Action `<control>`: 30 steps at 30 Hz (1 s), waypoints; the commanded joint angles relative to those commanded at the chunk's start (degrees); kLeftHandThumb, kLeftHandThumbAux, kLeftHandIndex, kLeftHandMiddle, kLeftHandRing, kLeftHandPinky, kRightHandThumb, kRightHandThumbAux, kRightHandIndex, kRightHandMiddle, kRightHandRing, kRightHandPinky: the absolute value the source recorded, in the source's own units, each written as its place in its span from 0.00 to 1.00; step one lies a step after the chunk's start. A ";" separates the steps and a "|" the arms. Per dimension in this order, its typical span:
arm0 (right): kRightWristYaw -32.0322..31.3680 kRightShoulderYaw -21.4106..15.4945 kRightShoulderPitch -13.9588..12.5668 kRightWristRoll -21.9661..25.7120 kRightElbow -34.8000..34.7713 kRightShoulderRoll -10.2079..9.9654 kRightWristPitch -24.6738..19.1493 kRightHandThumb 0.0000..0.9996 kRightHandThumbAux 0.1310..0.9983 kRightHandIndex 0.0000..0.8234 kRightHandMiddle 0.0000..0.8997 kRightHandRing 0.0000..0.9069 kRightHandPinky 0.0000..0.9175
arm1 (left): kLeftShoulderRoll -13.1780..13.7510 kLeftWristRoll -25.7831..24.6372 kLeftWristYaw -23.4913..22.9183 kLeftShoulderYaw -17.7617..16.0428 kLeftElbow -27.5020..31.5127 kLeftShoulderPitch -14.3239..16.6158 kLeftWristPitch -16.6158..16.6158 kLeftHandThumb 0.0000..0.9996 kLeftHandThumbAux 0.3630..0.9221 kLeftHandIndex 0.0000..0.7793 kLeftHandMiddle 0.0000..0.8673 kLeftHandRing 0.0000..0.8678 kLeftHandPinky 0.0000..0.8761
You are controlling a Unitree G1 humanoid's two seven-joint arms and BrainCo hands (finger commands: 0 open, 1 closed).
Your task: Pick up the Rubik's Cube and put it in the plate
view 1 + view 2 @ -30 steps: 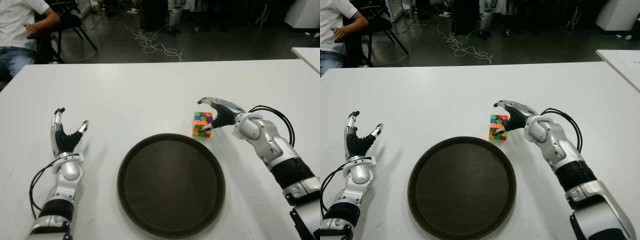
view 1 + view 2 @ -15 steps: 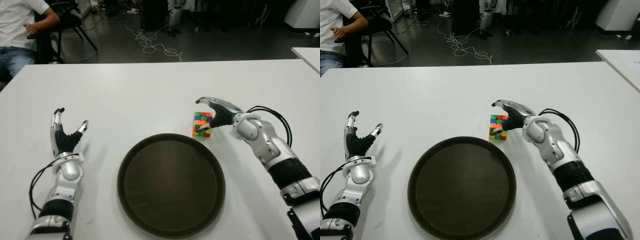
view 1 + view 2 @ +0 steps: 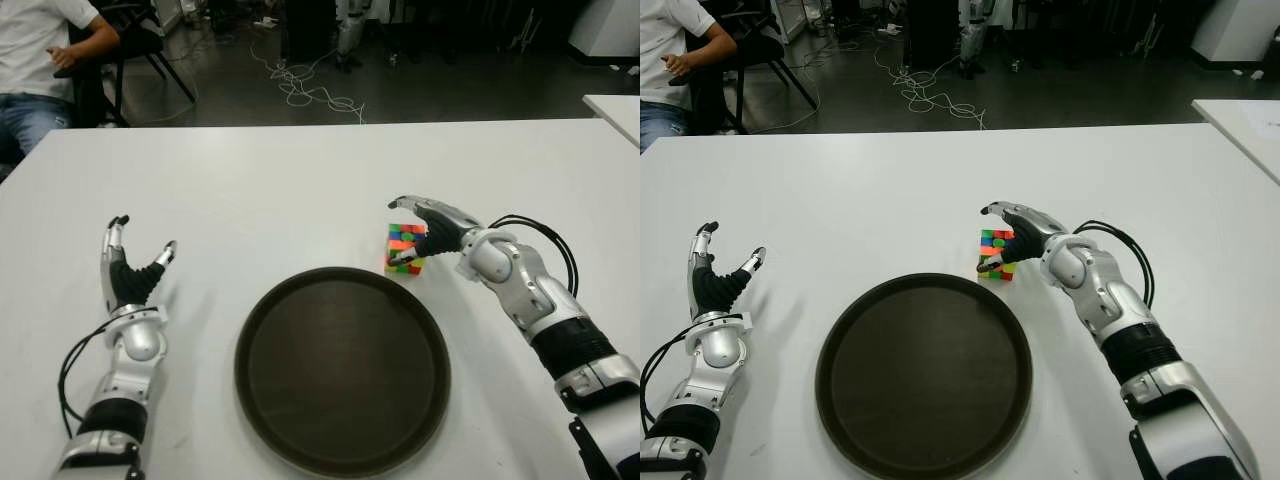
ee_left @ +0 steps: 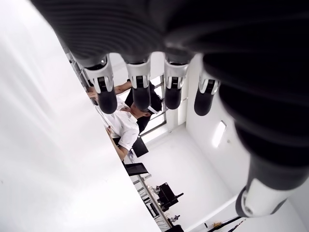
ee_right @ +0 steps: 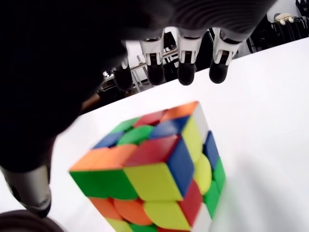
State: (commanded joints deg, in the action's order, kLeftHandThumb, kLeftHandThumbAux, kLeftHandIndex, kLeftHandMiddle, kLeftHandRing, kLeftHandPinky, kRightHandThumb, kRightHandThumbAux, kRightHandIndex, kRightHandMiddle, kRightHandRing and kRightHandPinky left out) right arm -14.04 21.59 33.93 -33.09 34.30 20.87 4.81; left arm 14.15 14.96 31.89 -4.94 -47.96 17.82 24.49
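We are mid-reach: our right robot hand (image 3: 418,232) arches open over the Rubik's Cube (image 3: 404,248), gripping nothing yet. Next we judge the fingers must close, then carry it to the plate (image 3: 300,400) nearer the desk's (image 3: 280,190) front edge. Our left robot hand (image 3: 132,275), fingers spread and holding nothing, shows left of the plate.

The plate (image 3: 342,370) lies on the table (image 3: 260,190) near its front edge. The Rubik's Cube (image 3: 404,248) sits just behind the plate's right rim, with the right hand (image 3: 432,228) over it. The left hand (image 3: 132,275) shows well left of the plate.

table (image 3: 300,190): bare all round | Rubik's Cube (image 3: 404,248): just beyond plate (image 3: 342,370) rim, right hand (image 3: 425,228) arched over it
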 joint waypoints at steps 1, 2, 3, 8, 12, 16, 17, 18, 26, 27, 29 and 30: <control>0.00 0.07 0.16 0.05 0.42 -0.03 0.14 0.00 0.61 0.05 0.08 0.07 0.05 | -0.01 0.01 0.00 0.01 0.03 0.00 -0.04 0.00 0.55 0.01 0.01 0.00 0.03; 0.06 0.07 0.21 0.13 0.69 -0.09 0.17 0.00 0.62 0.06 0.08 0.07 0.05 | 0.00 0.00 -0.01 0.00 0.00 0.02 -0.06 0.00 0.55 0.01 0.01 0.00 0.03; 0.14 0.09 0.28 0.21 0.97 -0.14 0.23 0.00 0.63 0.07 0.09 0.07 0.05 | 0.00 -0.01 -0.03 -0.01 -0.02 0.04 -0.07 0.00 0.54 0.01 0.01 0.00 0.03; 0.06 0.10 0.55 0.36 1.73 -0.43 -0.12 0.00 0.63 0.10 0.11 0.09 0.06 | 0.04 -0.15 -0.13 -0.11 -0.35 0.16 0.18 0.00 0.53 0.00 0.02 0.01 0.04; -0.67 0.27 0.82 0.40 2.00 -0.51 -0.98 0.00 0.62 0.12 0.12 0.10 0.06 | 0.06 -0.06 -0.01 -0.06 -0.46 0.23 0.35 0.00 0.54 0.00 0.02 0.01 0.04; -0.67 0.59 1.15 0.02 2.61 -0.59 -1.93 0.00 0.61 0.12 0.13 0.10 0.05 | 0.00 -0.06 0.09 -0.10 -0.31 0.17 0.31 0.00 0.55 0.00 0.00 0.00 0.03; -0.77 0.69 1.26 -0.08 2.76 -0.62 -2.29 0.00 0.61 0.12 0.13 0.10 0.05 | -0.02 -0.11 0.06 -0.12 -0.28 0.15 0.32 0.00 0.55 0.00 0.00 0.00 0.03; -0.83 0.77 1.34 -0.11 2.84 -0.64 -2.53 0.00 0.61 0.13 0.13 0.10 0.05 | -0.04 -0.14 0.03 -0.13 -0.27 0.14 0.33 0.00 0.55 0.00 0.00 0.00 0.03; -0.60 0.62 1.68 0.94 4.47 -0.74 -1.25 0.00 0.59 0.18 0.15 0.11 0.05 | -0.05 -0.17 0.10 -0.17 -0.31 0.08 0.29 0.00 0.55 0.00 0.01 0.00 0.03; -0.49 0.61 1.70 0.96 4.60 -0.73 -1.13 0.00 0.59 0.19 0.15 0.11 0.05 | -0.05 -0.15 0.12 -0.16 -0.32 0.07 0.29 0.00 0.55 0.00 0.02 0.00 0.02; -0.28 0.61 1.67 0.95 4.74 -0.74 -1.03 0.00 0.58 0.19 0.15 0.11 0.05 | -0.03 -0.16 0.10 -0.17 -0.25 -0.04 0.31 0.00 0.55 0.00 0.02 0.00 0.02; -0.18 0.60 1.67 0.96 4.87 -0.76 -0.95 0.00 0.57 0.19 0.15 0.11 0.05 | -0.03 -0.17 0.08 -0.18 -0.22 -0.07 0.31 0.00 0.56 0.01 0.02 0.00 0.02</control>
State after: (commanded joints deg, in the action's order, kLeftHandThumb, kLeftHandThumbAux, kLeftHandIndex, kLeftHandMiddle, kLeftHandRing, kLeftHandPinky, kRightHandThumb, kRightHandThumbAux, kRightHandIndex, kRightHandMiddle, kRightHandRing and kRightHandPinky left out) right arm -14.22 22.19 35.61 -32.13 39.17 20.11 3.86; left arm 14.12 14.79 31.97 -5.11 -48.18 17.75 24.81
